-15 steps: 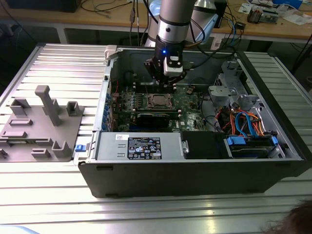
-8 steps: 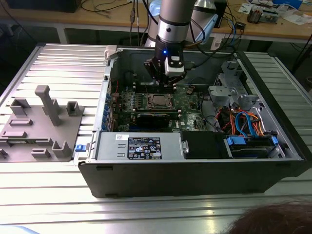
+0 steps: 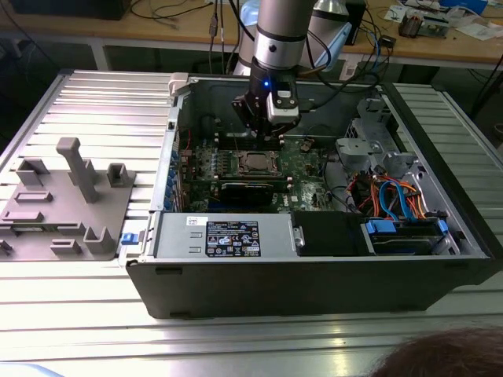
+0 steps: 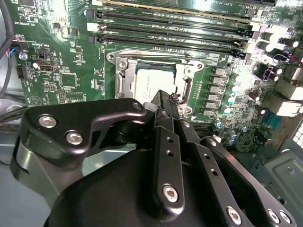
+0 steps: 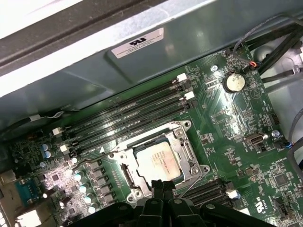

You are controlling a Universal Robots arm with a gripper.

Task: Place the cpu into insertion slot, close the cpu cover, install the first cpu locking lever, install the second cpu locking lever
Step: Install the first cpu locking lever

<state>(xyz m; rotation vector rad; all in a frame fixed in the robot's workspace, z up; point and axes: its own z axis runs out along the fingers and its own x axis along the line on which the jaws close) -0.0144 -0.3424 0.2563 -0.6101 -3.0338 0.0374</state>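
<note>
cpu (image 5: 154, 160) seated in insertion slot (image 5: 129, 173), cpu cover (image 5: 188, 153) down over it — gripper (image 5: 159, 185) clenched empty, tips at cover's near edge — both latching steps look outstanding.

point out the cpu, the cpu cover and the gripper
cpu (image 5: 157, 161): first wrist view, middle of its metal top
cpu cover (image 5: 188, 152): first wrist view, frame side
gripper (image 5: 164, 187): first wrist view, between its fingertips

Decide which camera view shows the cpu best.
The first wrist view: the cpu shows nearly whole, seen from above. In the second wrist view the end effector covers part of the cpu. In the exterior view the cpu is a small distant square.
</note>
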